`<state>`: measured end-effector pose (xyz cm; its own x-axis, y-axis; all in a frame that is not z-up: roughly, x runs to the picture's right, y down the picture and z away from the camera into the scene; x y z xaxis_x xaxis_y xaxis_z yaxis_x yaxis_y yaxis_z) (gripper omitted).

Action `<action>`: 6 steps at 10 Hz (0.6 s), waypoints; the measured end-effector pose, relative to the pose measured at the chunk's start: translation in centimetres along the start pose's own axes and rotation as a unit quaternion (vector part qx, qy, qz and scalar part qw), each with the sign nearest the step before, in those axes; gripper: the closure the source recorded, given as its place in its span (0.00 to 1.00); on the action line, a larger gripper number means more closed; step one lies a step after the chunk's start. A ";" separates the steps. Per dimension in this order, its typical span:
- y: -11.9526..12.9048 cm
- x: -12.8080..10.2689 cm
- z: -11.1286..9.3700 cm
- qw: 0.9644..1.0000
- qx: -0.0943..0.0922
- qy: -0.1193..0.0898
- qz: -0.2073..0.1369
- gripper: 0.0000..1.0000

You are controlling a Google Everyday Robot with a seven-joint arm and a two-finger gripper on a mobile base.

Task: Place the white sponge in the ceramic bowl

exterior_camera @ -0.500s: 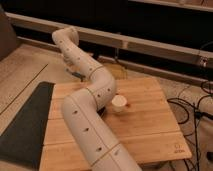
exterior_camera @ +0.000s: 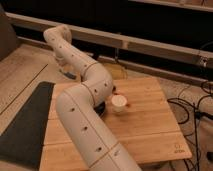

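While the arm (exterior_camera: 82, 107) arches across the bench (exterior_camera: 150, 127), the gripper (exterior_camera: 67, 70) hangs low just past the bench's far left corner.
Compared with half a second ago the arm has shifted a little to the left: it holds the same S-shaped bend, its elbow above the middle of the bench, and the gripper has moved a little to the left beyond the far edge. The jaws are pressed together, but I cannot tell whether they pinch anything. The ceramic bowl (exterior_camera: 103, 108) shows only as a dark sliver under the arm, just left of the small cream cup (exterior_camera: 119, 103), which has not shifted. I cannot pick out the white sponge. A dark mat (exterior_camera: 25, 125) lies along the bench's left side, and cables (exterior_camera: 192, 107) trail on the floor to the right, both unchanged.
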<state>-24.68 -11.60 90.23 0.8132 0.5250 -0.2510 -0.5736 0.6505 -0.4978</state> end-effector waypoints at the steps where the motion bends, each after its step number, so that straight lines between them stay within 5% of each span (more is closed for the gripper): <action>1: 0.6 -0.1 -0.4 1.000 0.001 -0.002 0.002 1.00; 3: 2.3 0.5 -1.5 1.000 0.006 -0.009 0.005 1.00; 6: 3.6 5.0 -4.1 0.998 0.046 -0.030 0.038 1.00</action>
<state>-22.30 -8.92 83.77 0.7616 0.6044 -0.2339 -0.6420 0.6541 -0.3999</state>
